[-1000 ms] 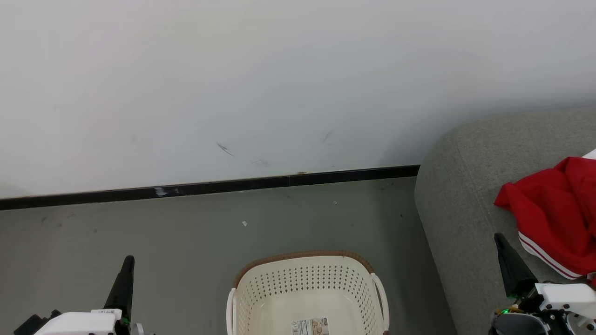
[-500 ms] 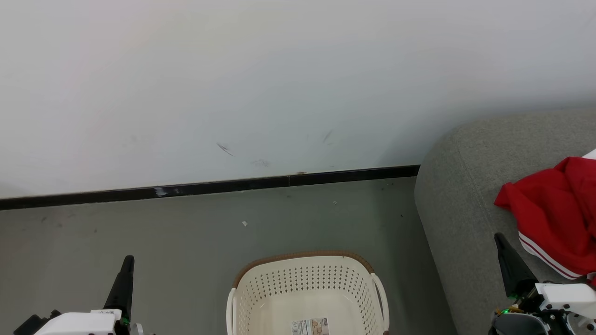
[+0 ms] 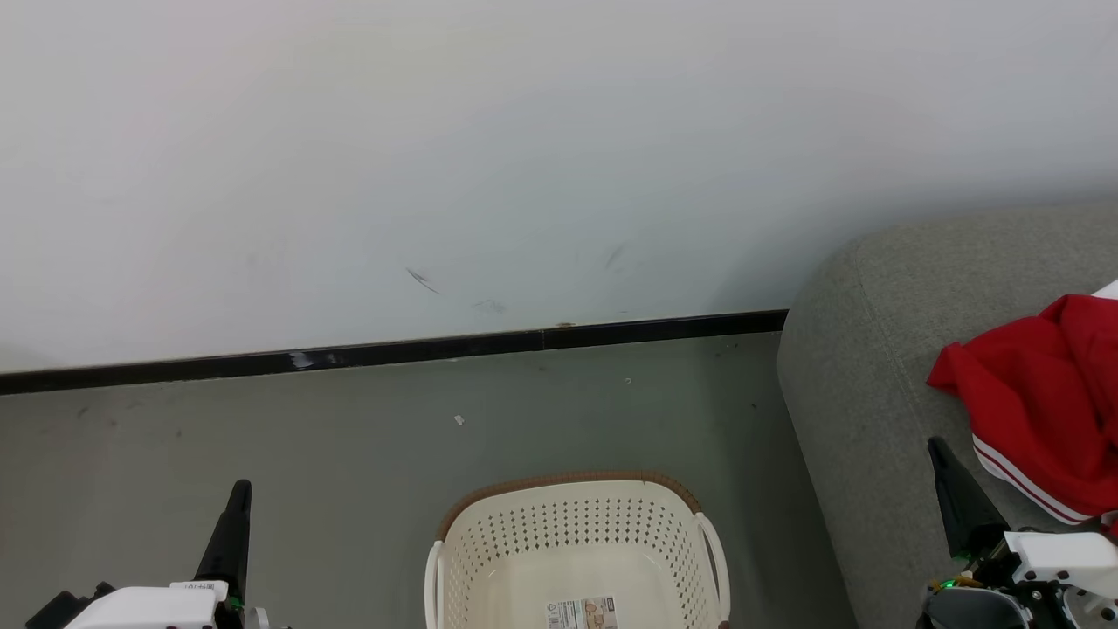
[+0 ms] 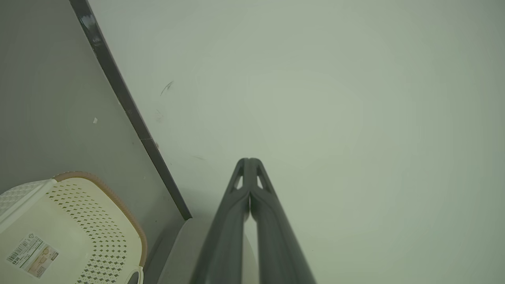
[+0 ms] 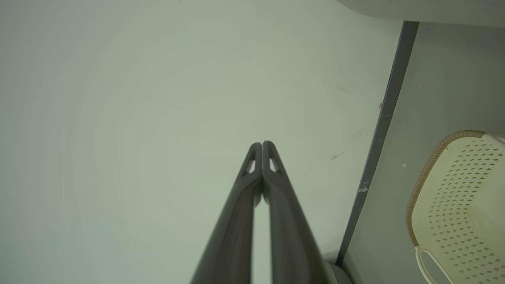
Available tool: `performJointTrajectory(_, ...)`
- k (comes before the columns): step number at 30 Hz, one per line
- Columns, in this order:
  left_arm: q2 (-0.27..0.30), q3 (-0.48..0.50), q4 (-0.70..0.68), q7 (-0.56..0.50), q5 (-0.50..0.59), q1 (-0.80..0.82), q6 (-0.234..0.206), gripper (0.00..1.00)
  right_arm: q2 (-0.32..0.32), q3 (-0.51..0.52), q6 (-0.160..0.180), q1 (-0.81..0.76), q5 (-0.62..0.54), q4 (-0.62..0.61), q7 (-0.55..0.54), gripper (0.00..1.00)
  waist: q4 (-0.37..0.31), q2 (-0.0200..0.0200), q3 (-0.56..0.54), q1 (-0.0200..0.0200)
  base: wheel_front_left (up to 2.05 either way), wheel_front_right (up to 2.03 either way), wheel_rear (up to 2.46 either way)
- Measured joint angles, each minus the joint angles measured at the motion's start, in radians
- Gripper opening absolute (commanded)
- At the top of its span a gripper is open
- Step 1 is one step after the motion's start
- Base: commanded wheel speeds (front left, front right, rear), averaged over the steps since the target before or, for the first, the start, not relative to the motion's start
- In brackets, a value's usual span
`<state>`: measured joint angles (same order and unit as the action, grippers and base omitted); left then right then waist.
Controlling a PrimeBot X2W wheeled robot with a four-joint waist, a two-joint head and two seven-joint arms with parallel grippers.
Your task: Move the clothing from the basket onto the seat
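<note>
The cream basket stands on the floor at the bottom middle of the head view, with nothing but a sticker on its bottom. Red clothing with white stripe trim lies on the grey seat at the right edge. My left gripper is shut at the lower left, well left of the basket. My right gripper is shut at the lower right, over the seat's front and just left of the clothing. In the wrist views both grippers point at the wall, tips together and holding nothing.
A white wall with a black baseboard runs behind the basket. Grey floor lies between the wall and the basket. The basket also shows in the left wrist view and the right wrist view.
</note>
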<state>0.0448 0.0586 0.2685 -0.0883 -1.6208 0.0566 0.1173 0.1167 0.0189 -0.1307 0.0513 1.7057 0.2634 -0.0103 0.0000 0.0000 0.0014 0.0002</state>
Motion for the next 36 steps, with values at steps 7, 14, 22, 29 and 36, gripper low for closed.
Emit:
performJointTrajectory(7,0.000,0.000,0.001,0.000,0.000,0.000,0.000,0.00,0.000,0.001,0.000,0.000,0.000,0.000,0.000,0.00,0.000,0.0000,0.000,0.0000,0.00,0.00,0.00)
performJointTrajectory(14,0.000,0.001,0.002,0.000,0.000,0.000,0.000,0.00,0.000,0.001,0.000,0.000,0.000,0.000,0.000,0.00,0.000,0.0000,0.000,0.0000,0.00,0.00,0.00)
performJointTrajectory(22,-0.001,0.001,0.002,0.000,0.000,0.001,0.000,0.00,-0.001,0.001,0.000,0.000,0.000,0.000,-0.003,0.00,0.000,0.0000,0.000,0.0000,0.00,0.00,0.00)
performJointTrajectory(29,-0.001,0.002,0.002,-0.004,0.000,0.002,0.000,0.00,-0.001,0.002,0.000,0.000,0.000,0.000,-0.003,0.00,0.000,0.0000,0.000,0.0000,0.00,0.00,0.00)
performJointTrajectory(36,-0.001,0.002,0.003,-0.005,0.000,0.002,0.000,0.00,-0.002,0.002,0.000,0.000,0.000,0.001,-0.009,0.00,0.000,0.0000,0.000,0.0000,0.00,0.00,0.00)
